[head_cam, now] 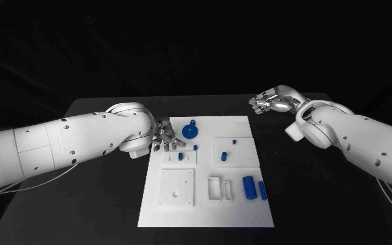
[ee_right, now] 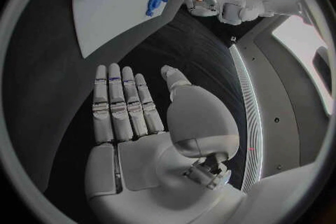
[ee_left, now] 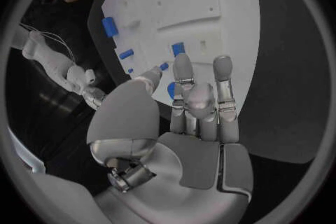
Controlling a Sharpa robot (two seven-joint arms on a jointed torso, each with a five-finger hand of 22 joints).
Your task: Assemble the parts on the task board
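Left robot hand hovered over white board edge, fingers apart, empty, blue parts just beside. Right robot hand beyond board corner, fingers close together, empty.

White rounded arms dotted with small dark screws end in silver hands with jointed fingers

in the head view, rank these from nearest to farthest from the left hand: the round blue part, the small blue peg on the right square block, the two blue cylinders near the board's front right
1. Round blue part, just beside the left hand.
2. Small blue peg, mid-board on the right block.
3. Two blue cylinders, front right, farthest.
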